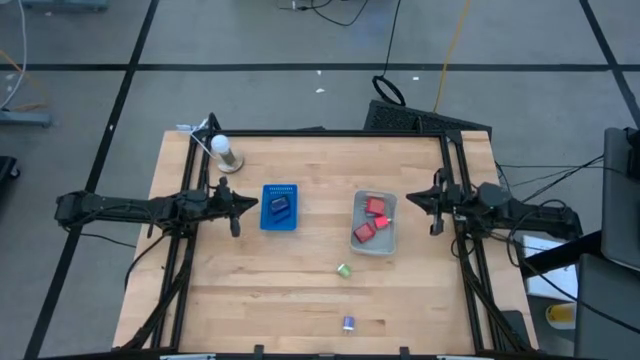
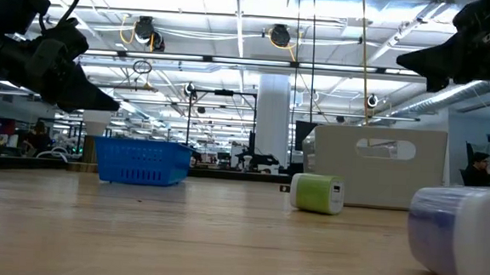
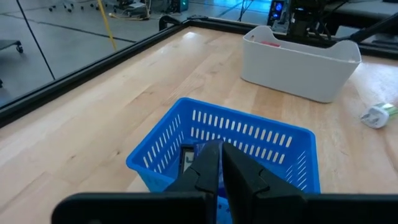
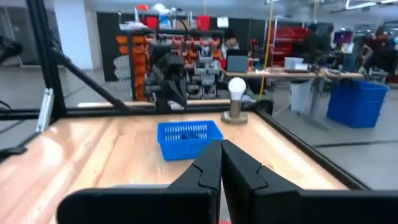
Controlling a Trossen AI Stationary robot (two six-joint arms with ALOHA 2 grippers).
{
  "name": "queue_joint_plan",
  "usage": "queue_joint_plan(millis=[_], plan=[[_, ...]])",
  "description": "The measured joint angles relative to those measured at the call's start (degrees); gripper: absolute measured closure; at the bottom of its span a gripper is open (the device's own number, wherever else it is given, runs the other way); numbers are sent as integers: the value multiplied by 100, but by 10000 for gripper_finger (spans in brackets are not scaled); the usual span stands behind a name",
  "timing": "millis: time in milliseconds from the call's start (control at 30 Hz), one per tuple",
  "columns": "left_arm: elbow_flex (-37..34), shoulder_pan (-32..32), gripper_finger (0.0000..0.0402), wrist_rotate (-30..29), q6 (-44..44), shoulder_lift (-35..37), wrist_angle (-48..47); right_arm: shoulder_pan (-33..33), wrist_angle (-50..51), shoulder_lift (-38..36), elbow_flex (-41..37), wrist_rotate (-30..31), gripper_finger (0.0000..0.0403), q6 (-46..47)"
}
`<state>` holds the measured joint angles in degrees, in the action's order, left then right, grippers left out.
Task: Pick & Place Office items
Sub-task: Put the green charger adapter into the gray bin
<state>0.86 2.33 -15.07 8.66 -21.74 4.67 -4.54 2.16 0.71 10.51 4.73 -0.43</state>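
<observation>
Two small office items lie loose on the wood: a green piece and a pale blue one near the table's near edge. Red pieces sit in the clear grey bin, and a dark piece lies in the blue slotted tray. My left gripper hovers shut just left of the blue tray. My right gripper hovers shut to the right of the bin. Neither one touches anything.
A light bulb on a round base stands near the table's far left corner. A black frame rail runs around the table's edges. Bare wood lies in front of the tray and bin.
</observation>
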Motion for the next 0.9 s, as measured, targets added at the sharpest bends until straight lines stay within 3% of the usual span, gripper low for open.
queue_joint_plan(millis=[333, 900], plan=[[0, 0, 380, -2, -144, 1, -29, -368, -152, 1, -532, -39, 403, 129], [0, 0, 380, -66, -257, 1, -88, -490, -171, 59, -572, -419, 403, 145]])
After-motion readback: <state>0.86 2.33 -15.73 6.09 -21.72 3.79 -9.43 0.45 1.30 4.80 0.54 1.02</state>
